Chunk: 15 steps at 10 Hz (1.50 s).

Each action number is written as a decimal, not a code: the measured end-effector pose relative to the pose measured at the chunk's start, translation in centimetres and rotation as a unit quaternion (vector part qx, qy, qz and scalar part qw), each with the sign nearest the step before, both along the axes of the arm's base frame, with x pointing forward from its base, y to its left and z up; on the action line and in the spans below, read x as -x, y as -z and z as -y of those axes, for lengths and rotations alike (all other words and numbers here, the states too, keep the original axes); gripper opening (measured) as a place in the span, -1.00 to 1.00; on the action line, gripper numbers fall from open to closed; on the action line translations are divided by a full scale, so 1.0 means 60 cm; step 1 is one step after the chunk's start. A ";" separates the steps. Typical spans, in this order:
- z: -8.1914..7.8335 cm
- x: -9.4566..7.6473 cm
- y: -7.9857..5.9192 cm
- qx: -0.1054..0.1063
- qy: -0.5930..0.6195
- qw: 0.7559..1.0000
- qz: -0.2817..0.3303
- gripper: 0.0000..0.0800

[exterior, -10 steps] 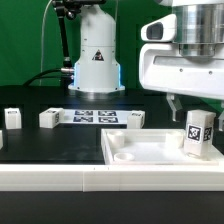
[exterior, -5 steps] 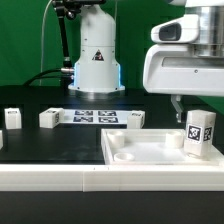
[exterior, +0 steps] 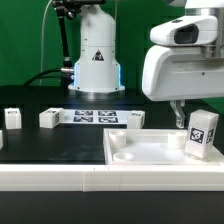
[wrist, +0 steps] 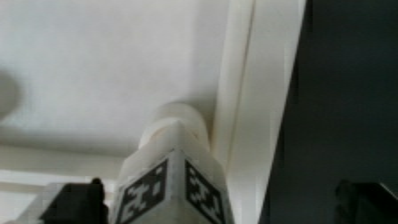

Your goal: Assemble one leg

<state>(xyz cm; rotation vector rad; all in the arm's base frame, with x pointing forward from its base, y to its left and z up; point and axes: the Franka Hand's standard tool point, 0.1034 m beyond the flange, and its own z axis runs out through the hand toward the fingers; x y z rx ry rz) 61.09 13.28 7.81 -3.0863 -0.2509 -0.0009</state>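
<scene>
The leg (exterior: 201,134), a small white post with marker tags, stands in the corner socket of the large white panel (exterior: 140,152) at the exterior view's right, leaning slightly. My gripper (exterior: 192,108) hangs just above the leg's top, open, with one finger (exterior: 178,108) showing beside it. In the wrist view the leg (wrist: 169,180) rises between the two dark fingertips (wrist: 71,203), the left one close beside it and the right one well apart, and the gripper (wrist: 217,205) holds nothing. The panel's rim (wrist: 249,90) runs beside the leg.
Three more white legs lie on the black table: two at the exterior view's left (exterior: 12,118) (exterior: 48,118) and one behind the panel (exterior: 135,119). The marker board (exterior: 95,116) lies between them. The robot base (exterior: 95,60) stands at the back.
My gripper has moved a little sideways and opened wider. The leg now leans slightly where it stood straight before.
</scene>
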 end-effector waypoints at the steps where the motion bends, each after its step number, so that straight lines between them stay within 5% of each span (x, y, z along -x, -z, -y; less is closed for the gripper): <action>1: 0.004 -0.001 0.000 0.000 -0.042 0.999 0.002 0.62; 9: 0.036 -0.008 -0.001 0.010 -0.318 0.948 0.013 0.62; 12: 0.036 -0.006 0.002 0.009 -0.309 0.951 0.012 0.62; 15: 0.036 -0.006 0.002 0.009 -0.309 0.951 0.012 -0.28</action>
